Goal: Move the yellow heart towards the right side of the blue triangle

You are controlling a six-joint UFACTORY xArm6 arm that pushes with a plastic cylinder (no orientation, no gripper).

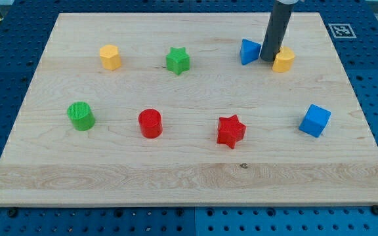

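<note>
The yellow heart [284, 59] lies near the view's top right, just right of the blue triangle [249, 51]. My tip [268, 60] stands between the two blocks, touching or almost touching the heart's left side and close to the triangle's right corner. The dark rod rises from there out of the view's top.
On the wooden board [189, 177] lie a yellow hexagon [110, 57], a green star [177, 60], a green cylinder [81, 116], a red cylinder [150, 123], a red star [231, 130] and a blue cube [315, 120]. A marker tag [339, 29] sits beyond the top right corner.
</note>
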